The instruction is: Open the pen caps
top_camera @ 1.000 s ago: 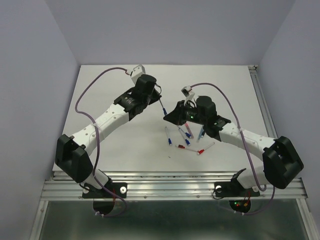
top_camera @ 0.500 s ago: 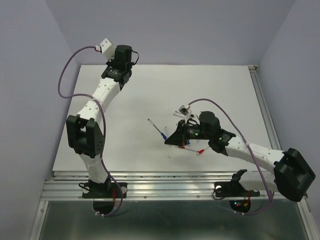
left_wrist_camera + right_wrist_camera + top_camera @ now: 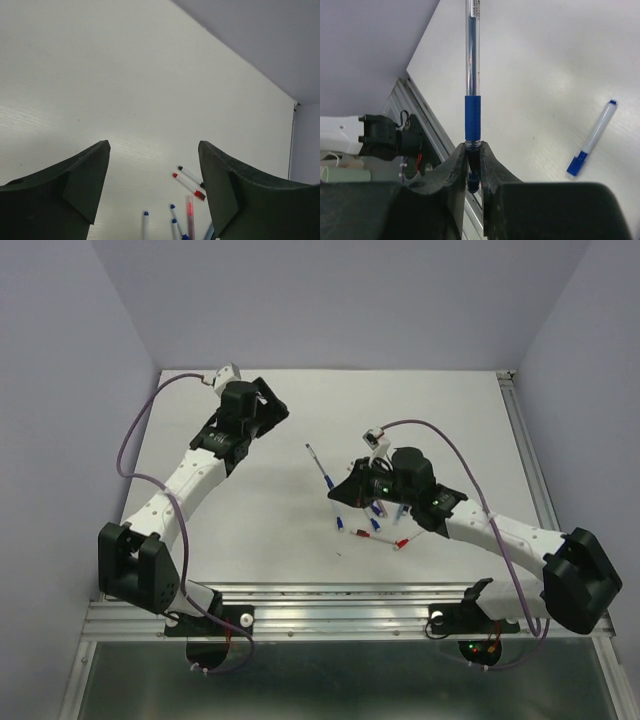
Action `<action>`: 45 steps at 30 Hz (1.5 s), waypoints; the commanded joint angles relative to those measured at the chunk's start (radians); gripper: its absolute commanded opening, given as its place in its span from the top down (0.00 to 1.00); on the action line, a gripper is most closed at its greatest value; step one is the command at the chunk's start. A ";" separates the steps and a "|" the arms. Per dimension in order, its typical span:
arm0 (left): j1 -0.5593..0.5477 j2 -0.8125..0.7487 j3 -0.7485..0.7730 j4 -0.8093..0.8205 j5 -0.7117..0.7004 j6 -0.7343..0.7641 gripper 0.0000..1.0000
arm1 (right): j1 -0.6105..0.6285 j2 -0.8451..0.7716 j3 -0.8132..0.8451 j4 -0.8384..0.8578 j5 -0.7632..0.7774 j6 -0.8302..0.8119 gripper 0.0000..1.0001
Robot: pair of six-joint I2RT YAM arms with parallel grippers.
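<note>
right gripper (image 3: pixel 472 165): clamped on blue pen (image 3: pixel 471 60) at its blue-sleeved end, barrel pointing far-left toward left gripper (image 3: pixel 153 150), which is spread wide, empty, well apart. pen caps (image 3: pixel 576 166): on loose pens (image 3: pixel 599 126) on table (image 3: pixel 250 520), beside right gripper.

My left arm (image 3: pixel 190 475) reaches toward 1 o'clock; left gripper (image 3: pixel 152 195) with jaws spread wide. My right arm (image 3: pixel 500 535) stretches toward 10 o'clock; right gripper (image 3: pixel 472 150) clamped tight on a pen (image 3: pixel 471 60).
</note>
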 commanded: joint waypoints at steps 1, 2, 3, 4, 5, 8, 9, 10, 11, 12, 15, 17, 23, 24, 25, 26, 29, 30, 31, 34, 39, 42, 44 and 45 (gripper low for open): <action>-0.034 -0.076 -0.074 0.097 0.170 0.004 0.16 | -0.010 0.047 0.137 0.062 0.066 -0.021 0.99; -0.046 -0.086 -0.083 0.103 0.183 -0.001 0.15 | -0.012 0.074 0.169 0.066 0.056 -0.019 0.99; -0.071 -0.089 -0.102 0.104 0.193 -0.021 0.15 | -0.012 0.090 0.183 0.070 0.053 -0.016 0.99; -0.081 -0.090 -0.109 0.109 0.205 -0.029 0.15 | -0.013 0.113 0.194 0.073 0.051 -0.015 0.99; -0.095 -0.092 -0.119 0.120 0.216 -0.036 0.15 | -0.015 0.127 0.211 0.073 0.051 -0.015 0.99; -0.144 -0.086 -0.152 0.198 0.216 -0.090 0.16 | -0.018 0.171 0.260 0.080 0.059 0.002 0.99; -0.152 -0.074 -0.152 0.206 0.220 -0.095 0.17 | -0.018 0.179 0.274 0.092 0.057 0.014 0.99; -0.163 -0.060 -0.136 0.210 0.254 -0.096 0.19 | -0.018 0.190 0.282 0.099 0.054 0.022 0.99; -0.169 -0.032 -0.123 0.207 0.268 -0.092 0.21 | -0.018 0.199 0.289 0.103 0.053 0.027 0.99; -0.177 -0.021 -0.116 0.207 0.275 -0.087 0.24 | -0.018 0.210 0.303 0.119 0.045 0.028 0.99; -0.194 0.003 -0.108 0.204 0.277 -0.087 0.60 | -0.019 0.216 0.315 0.120 0.054 0.031 0.99; -0.195 0.008 -0.108 0.197 0.277 -0.087 0.98 | -0.019 0.213 0.314 0.120 0.072 0.033 0.99; -0.192 0.028 -0.067 0.175 0.168 -0.082 1.00 | -0.019 0.207 0.277 0.137 -0.089 0.025 0.99; -0.183 0.040 -0.051 0.172 0.109 -0.076 1.00 | -0.018 0.204 0.259 0.139 -0.122 0.039 0.99; -0.172 0.048 -0.015 0.172 0.087 -0.059 1.00 | -0.018 0.197 0.237 0.142 -0.156 0.048 0.99; -0.157 0.067 0.007 0.170 0.069 -0.052 1.00 | -0.018 0.181 0.176 0.155 -0.214 0.062 0.99; -0.083 0.117 0.105 0.154 0.047 -0.036 1.00 | -0.006 0.107 0.040 0.178 -0.274 0.081 0.99; -0.066 0.127 0.124 0.154 0.039 -0.036 1.00 | -0.004 0.086 0.013 0.171 -0.282 0.062 0.99; -0.051 0.140 0.142 0.154 0.029 -0.035 1.00 | -0.004 0.058 -0.003 0.151 -0.285 0.047 0.99; -0.011 0.195 0.252 0.154 0.001 -0.019 1.00 | -0.004 -0.015 -0.020 0.042 -0.286 -0.010 0.99; 0.007 0.232 0.305 0.115 0.057 -0.012 1.00 | -0.007 -0.053 -0.011 -0.041 -0.147 -0.022 0.99; 0.007 0.210 0.257 0.120 0.104 0.005 1.00 | -0.019 -0.021 0.025 -0.070 -0.075 -0.022 0.99; 0.009 0.186 0.213 0.105 0.127 0.049 1.00 | -0.070 0.012 0.065 -0.129 -0.009 -0.024 0.99; 0.009 0.181 0.198 0.092 0.133 0.069 1.00 | -0.122 0.021 0.078 -0.154 0.019 -0.034 0.99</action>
